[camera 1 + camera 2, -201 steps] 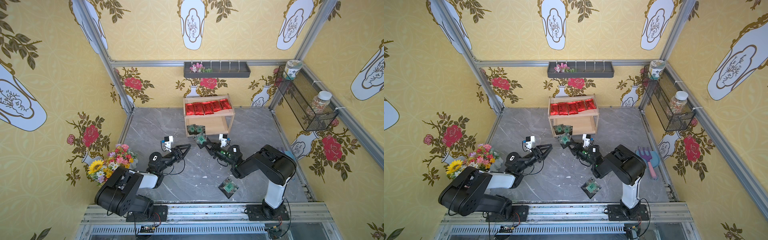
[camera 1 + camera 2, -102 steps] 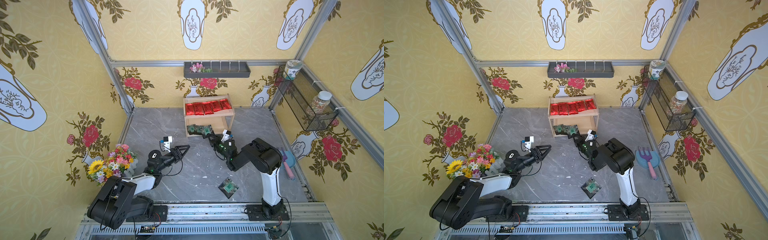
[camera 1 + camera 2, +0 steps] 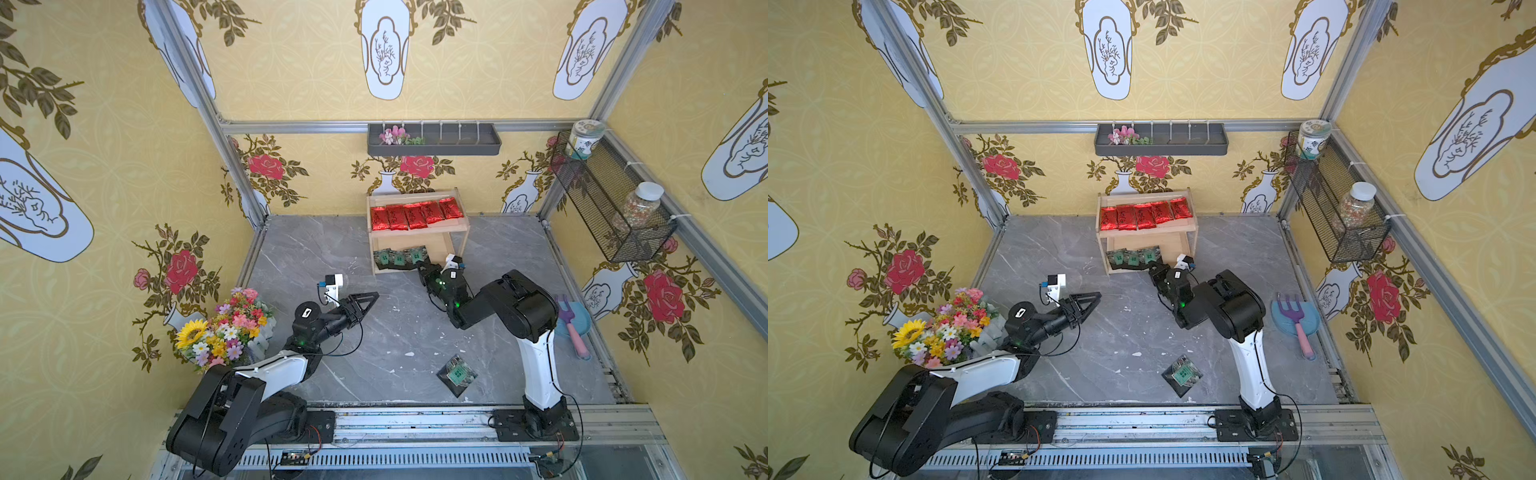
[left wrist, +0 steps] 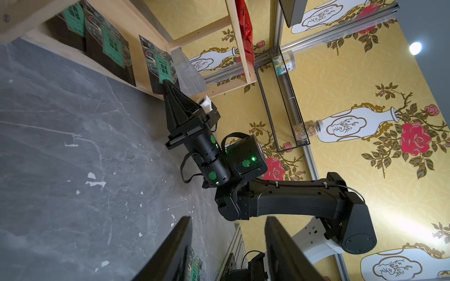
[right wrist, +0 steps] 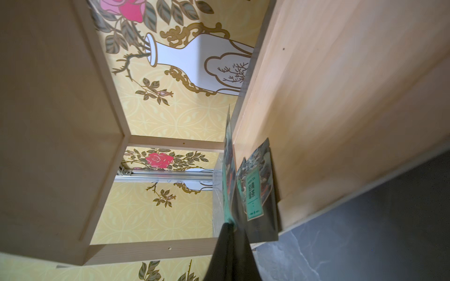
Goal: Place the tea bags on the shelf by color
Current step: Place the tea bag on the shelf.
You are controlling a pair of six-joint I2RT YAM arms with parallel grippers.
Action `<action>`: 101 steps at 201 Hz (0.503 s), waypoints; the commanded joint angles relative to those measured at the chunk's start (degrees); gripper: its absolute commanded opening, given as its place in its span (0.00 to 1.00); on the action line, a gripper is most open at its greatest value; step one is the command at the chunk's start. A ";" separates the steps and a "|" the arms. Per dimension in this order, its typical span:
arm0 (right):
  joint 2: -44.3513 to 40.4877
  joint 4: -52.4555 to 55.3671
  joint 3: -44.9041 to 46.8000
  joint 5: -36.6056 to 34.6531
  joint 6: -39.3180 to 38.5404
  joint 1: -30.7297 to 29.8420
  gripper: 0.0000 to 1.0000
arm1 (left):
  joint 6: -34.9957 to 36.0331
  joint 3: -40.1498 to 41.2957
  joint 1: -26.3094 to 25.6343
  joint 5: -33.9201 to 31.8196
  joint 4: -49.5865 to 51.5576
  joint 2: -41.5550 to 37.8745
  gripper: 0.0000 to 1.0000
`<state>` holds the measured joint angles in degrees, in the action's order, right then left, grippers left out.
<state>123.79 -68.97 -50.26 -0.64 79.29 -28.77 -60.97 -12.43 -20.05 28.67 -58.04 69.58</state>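
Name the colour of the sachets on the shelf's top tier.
Sachets: shiny red foil, clearest in a top view.

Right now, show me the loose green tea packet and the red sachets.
loose green tea packet (image 3: 457, 372): in a top view, its label.
red sachets (image 3: 414, 216): in a top view, the middle one.

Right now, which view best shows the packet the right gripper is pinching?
Left wrist: the green packet shows face-on, the right gripper shut on its edge. Right wrist sees it edge-on; both top views show it small at the shelf.
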 commanded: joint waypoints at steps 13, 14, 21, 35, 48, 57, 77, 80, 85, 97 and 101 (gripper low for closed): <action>0.53 3.07 -2.05 0.50 0.59 0.45 0.02 | 1.46 -0.23 0.41 -0.12 0.78 -0.15 0.54; 0.51 3.19 -2.09 0.44 0.55 0.46 0.02 | 1.46 -0.23 0.43 -0.11 0.76 -0.15 0.54; 0.61 3.95 -2.49 0.30 0.66 0.48 0.02 | 1.46 -0.23 0.55 -0.10 0.81 0.01 0.54; 1.05 4.44 -3.15 0.38 0.85 0.64 0.02 | 1.38 -0.26 0.71 -0.01 0.76 0.14 0.54; 1.51 4.80 -3.86 0.48 1.00 0.73 0.03 | 1.35 -0.40 0.87 0.14 0.74 0.29 0.54; 1.80 5.11 -4.27 0.43 1.21 0.78 0.03 | 1.38 -0.41 0.98 0.18 0.74 0.26 0.54; 2.40 5.73 -5.05 0.18 1.55 0.87 0.04 | 1.35 -0.43 1.26 0.28 0.85 0.20 0.54; 2.54 5.77 -5.13 0.20 1.57 0.80 0.04 | 1.38 -0.41 1.26 0.33 0.85 0.20 0.54; 2.72 5.63 -5.33 0.21 1.67 0.99 0.04 | 1.38 -0.34 1.35 0.29 0.89 0.15 0.54; 3.23 5.73 -5.65 0.21 2.05 1.04 0.04 | 1.36 -0.41 1.34 0.20 1.04 0.16 0.54; 3.36 5.62 -5.86 0.21 2.11 1.15 0.04 | 1.43 -0.36 1.38 0.25 1.06 0.27 0.54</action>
<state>126.34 -62.81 -55.37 -0.05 80.77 -27.86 -60.45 -12.64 -18.85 28.67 -56.99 69.63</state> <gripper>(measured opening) 0.068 0.538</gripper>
